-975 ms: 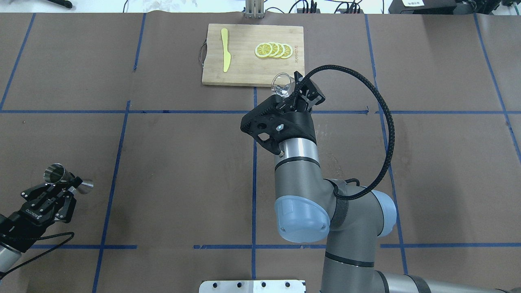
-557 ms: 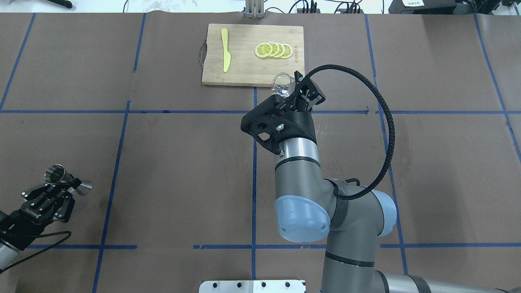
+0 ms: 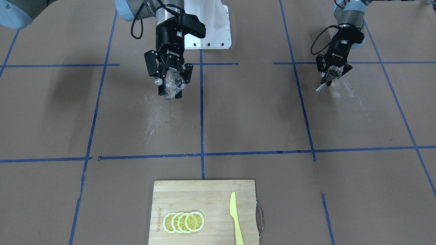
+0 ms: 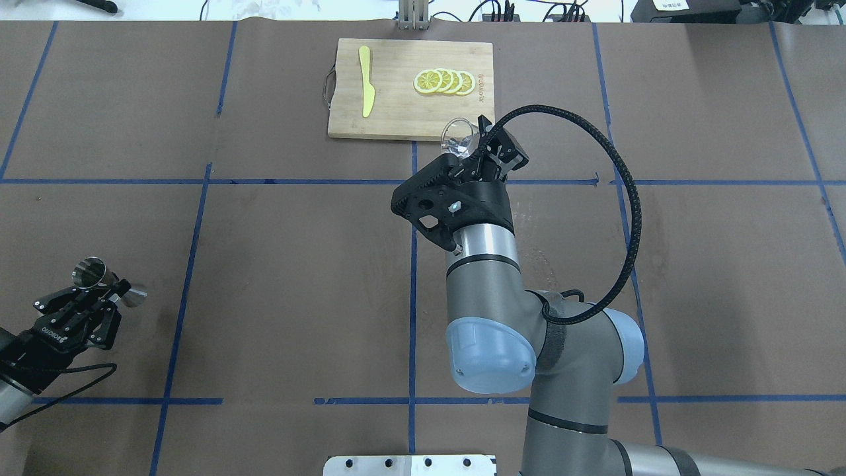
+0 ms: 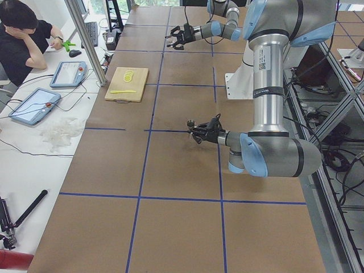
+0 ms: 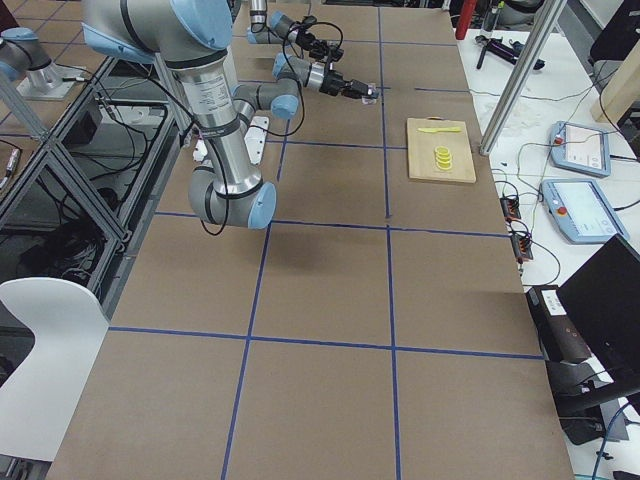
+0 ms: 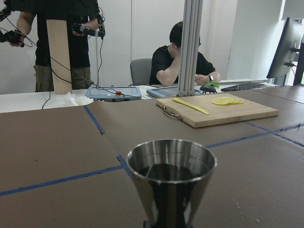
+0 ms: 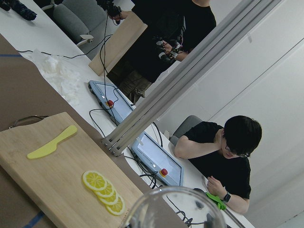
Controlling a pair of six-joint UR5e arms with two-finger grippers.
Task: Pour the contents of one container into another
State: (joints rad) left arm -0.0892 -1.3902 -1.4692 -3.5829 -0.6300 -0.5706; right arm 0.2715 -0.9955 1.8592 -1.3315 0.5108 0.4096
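My left gripper point(image 4: 106, 293) is shut on a steel jigger point(image 4: 90, 272) by its waist, low over the table's near left part. The left wrist view shows the jigger point(image 7: 171, 175) upright, with a dark inside. In the front-facing view the same gripper point(image 3: 332, 73) and jigger point(image 3: 329, 79) sit at the upper right. Near the table's middle, my right gripper point(image 4: 477, 151) is shut on a clear glass point(image 4: 457, 134), which looks tipped in the front-facing view point(image 3: 173, 83). Its rim point(image 8: 175, 206) fills the bottom of the right wrist view. The two containers are far apart.
A bamboo cutting board point(image 4: 396, 112) lies at the far edge with a yellow knife point(image 4: 365, 79) and lemon slices point(image 4: 444, 81). Pale scuff marks point(image 3: 153, 112) streak the brown paper. A seated person point(image 5: 23, 40) and tablets point(image 5: 34, 105) are beyond the far edge.
My left gripper with the jigger has shifted slightly away from the robot. The right arm and the glass have stayed put.
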